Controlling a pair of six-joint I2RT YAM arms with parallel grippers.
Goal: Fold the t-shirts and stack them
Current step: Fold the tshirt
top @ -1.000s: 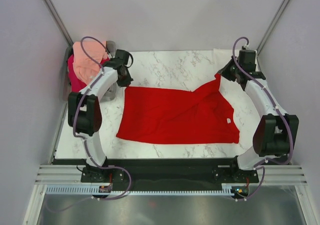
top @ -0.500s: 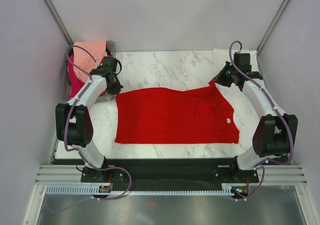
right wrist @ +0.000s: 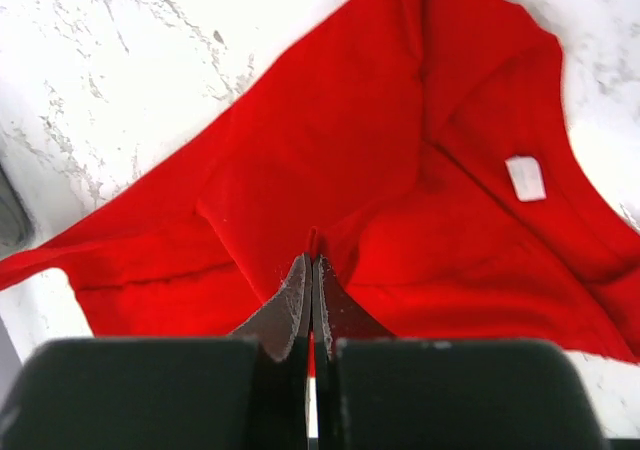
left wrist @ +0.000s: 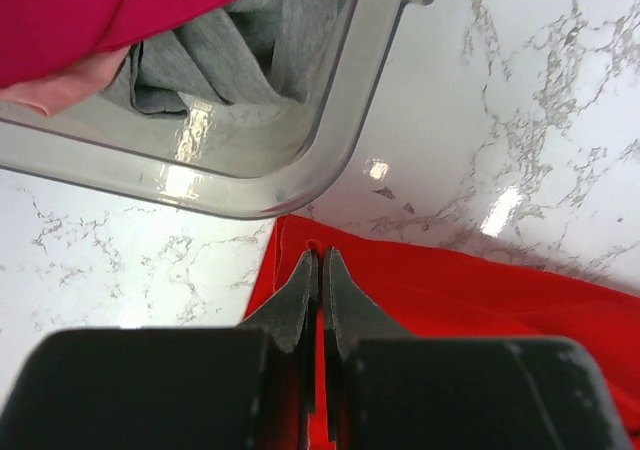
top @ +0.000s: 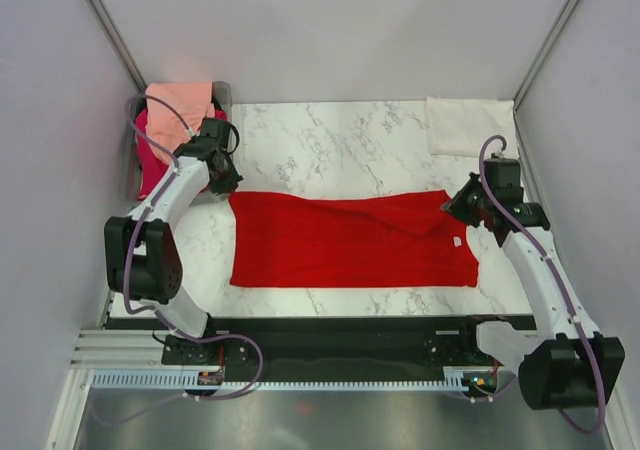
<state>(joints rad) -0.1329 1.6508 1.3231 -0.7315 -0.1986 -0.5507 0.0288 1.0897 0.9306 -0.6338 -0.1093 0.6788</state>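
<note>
A bright red t-shirt lies spread across the marble table, its far edge folded toward the front. My left gripper is shut on the shirt's far left corner, right beside the bin. At the right end, my right gripper is shut on a raised fold of the red t-shirt, with the white neck tag just beyond it. A folded cream-white t-shirt lies at the back right. Magenta-pink and peach t-shirts sit in the bin.
A clear plastic bin stands at the back left corner and also holds grey cloth; its rounded corner is close to my left fingertips. Bare marble shows behind the red shirt. Grey walls close in on both sides.
My right gripper has come forward from the back right, pulling the shirt's far right edge over toward the front. The left gripper shifted slightly left, drawing the cloth flat.
</note>
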